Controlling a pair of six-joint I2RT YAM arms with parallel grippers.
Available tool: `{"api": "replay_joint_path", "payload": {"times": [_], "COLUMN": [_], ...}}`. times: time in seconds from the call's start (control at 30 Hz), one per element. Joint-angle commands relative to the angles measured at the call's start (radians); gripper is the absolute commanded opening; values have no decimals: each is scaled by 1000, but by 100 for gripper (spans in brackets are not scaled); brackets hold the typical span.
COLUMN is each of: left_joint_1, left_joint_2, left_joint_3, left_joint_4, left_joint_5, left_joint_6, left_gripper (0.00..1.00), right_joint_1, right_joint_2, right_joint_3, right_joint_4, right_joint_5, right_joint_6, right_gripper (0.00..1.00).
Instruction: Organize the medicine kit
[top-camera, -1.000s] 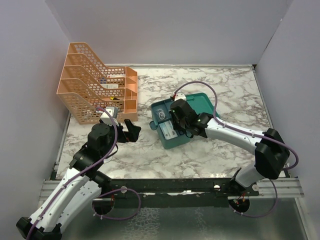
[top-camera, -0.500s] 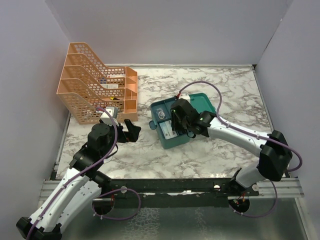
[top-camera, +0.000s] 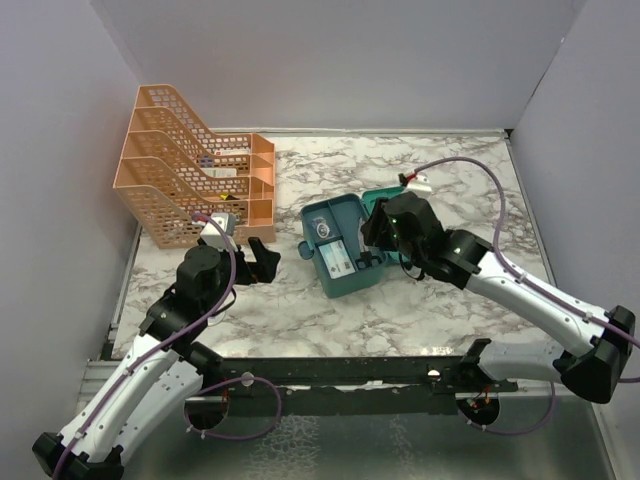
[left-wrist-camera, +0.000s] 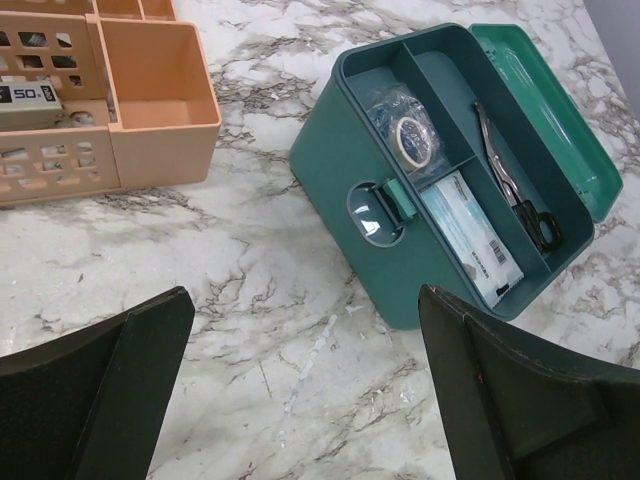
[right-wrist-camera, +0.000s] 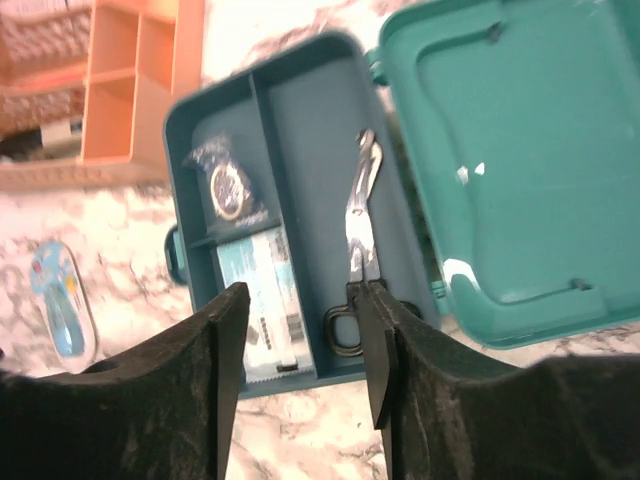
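The medicine kit (top-camera: 347, 285) is a teal box standing open mid-table, its lid (right-wrist-camera: 510, 150) laid back. Inside lie metal scissors (right-wrist-camera: 358, 240) in the long compartment, a bagged tape roll (right-wrist-camera: 228, 185) and a flat white-blue packet (right-wrist-camera: 262, 300). My right gripper (right-wrist-camera: 300, 340) hovers open above the kit's near end with nothing between its fingers; in the top view it (top-camera: 375, 238) covers the kit's right side. Left of the kit (left-wrist-camera: 340, 170), my left gripper (left-wrist-camera: 305, 400) stands wide open over bare marble, a short way from it.
An orange mesh file rack (top-camera: 185, 175) with a low orange tray (left-wrist-camera: 155, 90) fills the back left. A small light-blue oval pack (right-wrist-camera: 62, 300) lies on the marble left of the kit. Walls close in on the left, right and back.
My right gripper has opened, left the scissors lying in the kit, and drawn up and back to the right. The left arm has not moved.
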Motion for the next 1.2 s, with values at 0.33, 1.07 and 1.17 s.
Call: {"api": "replay_joint_path", "payload": {"times": [0.33,1.07,1.17], "left_joint_1": [4,3,3], "left_joint_2": [-3,38,54], "left_joint_3": [28,-2,0], "left_joint_4": [23,124,157], "left_joint_5": [42,138,142], "left_joint_6": [23,-22,-58], "left_gripper": [99,99,99], "right_joint_1": [-427,-674,-674], "right_joint_2": [-72,-199,-202], "right_joint_3": [-95,-470,-490], "right_joint_4": [52,195,237], "right_joint_5": [-127,-232,-278], "right_joint_6": [31,240,235], "right_gripper": [66,65,64]}}
